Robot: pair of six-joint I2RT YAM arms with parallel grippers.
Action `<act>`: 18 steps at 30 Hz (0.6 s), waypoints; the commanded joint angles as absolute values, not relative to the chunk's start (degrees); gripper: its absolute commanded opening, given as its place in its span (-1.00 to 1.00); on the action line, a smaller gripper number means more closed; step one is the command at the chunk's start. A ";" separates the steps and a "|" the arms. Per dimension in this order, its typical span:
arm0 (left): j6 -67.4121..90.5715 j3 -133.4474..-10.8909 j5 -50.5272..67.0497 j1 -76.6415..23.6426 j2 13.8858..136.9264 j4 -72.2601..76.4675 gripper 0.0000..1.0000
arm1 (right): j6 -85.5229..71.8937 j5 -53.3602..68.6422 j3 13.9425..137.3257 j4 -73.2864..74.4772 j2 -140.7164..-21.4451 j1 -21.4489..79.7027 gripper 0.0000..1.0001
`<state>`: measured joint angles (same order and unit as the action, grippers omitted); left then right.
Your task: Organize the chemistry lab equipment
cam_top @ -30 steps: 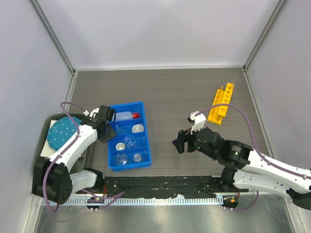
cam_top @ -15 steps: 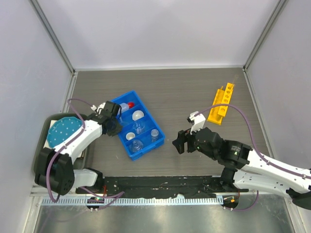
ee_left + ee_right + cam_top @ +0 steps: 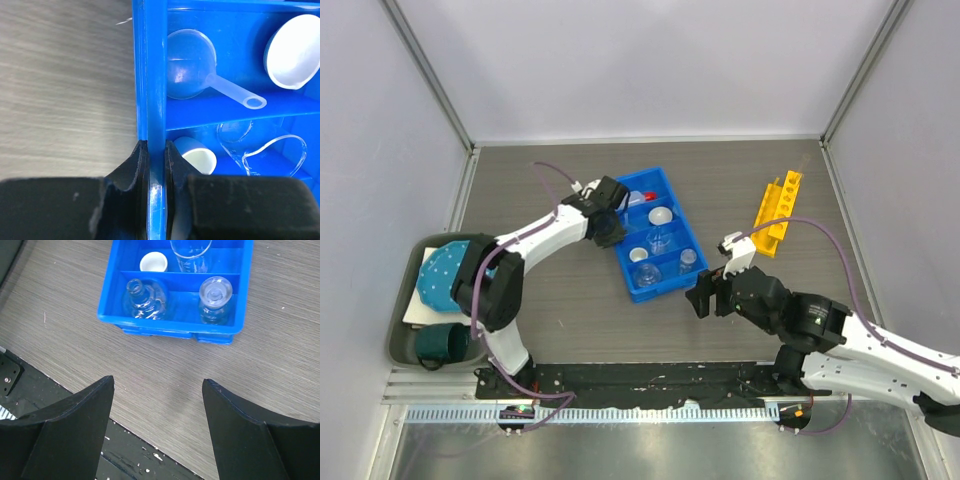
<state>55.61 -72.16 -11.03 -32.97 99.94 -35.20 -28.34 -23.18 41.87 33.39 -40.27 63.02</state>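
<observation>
At the far left, a teal dotted plate (image 3: 442, 274) and a dark teal mug (image 3: 438, 342) are held in a grey bin (image 3: 396, 335). The left gripper (image 3: 153, 150) is clamped tight on the left wall of the blue tray (image 3: 670, 287), with one finger outside and one inside. In the tray's compartments are kept a clear funnel (image 3: 192, 75), a white round dish (image 3: 292, 50), a small white cup (image 3: 199, 156), a beaker (image 3: 272, 152), a flask (image 3: 143, 299) and a vial (image 3: 215, 294). A red-capped bottle (image 3: 642, 198) appears to be laid at the far end, though it is partly hidden. The right gripper (image 3: 157, 405) is spread wide and nothing is held in it; it is poised near the tray's near corner, apart from it. Well to the right, the yellow rack (image 3: 775, 212) is laid on the table (image 3: 740, 180).
</observation>
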 commanded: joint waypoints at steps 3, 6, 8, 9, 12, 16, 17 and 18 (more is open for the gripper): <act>57.48 -76.20 -7.91 -35.94 108.62 -34.81 -1.00 | -30.32 -26.72 42.63 37.08 -36.91 63.28 0.54; 57.66 -76.64 -7.39 -36.73 108.99 -33.84 -0.86 | -30.93 -26.89 43.15 37.27 -36.82 63.37 0.53; 57.13 -76.90 -6.94 -37.00 108.64 -33.92 -0.65 | -31.29 -27.25 43.33 36.92 -37.44 63.37 0.53; 56.87 -77.17 -6.86 -37.18 107.85 -34.10 -0.57 | -31.38 -27.33 43.24 36.83 -37.79 63.28 0.53; 55.90 -77.34 -6.94 -37.35 106.27 -35.06 -0.25 | -31.38 -27.51 43.42 36.56 -39.63 63.37 0.54; 54.41 -77.52 -6.86 -37.53 102.84 -38.23 0.02 | -31.55 -27.42 43.85 35.86 -41.31 63.37 0.54; 53.71 -77.35 -7.03 -37.70 101.88 -38.67 0.17 | -31.64 -27.60 44.03 35.77 -41.40 63.37 0.54; 53.44 -76.56 -7.12 -37.79 101.08 -39.28 0.21 | -31.73 -27.60 44.21 35.77 -41.57 63.37 0.54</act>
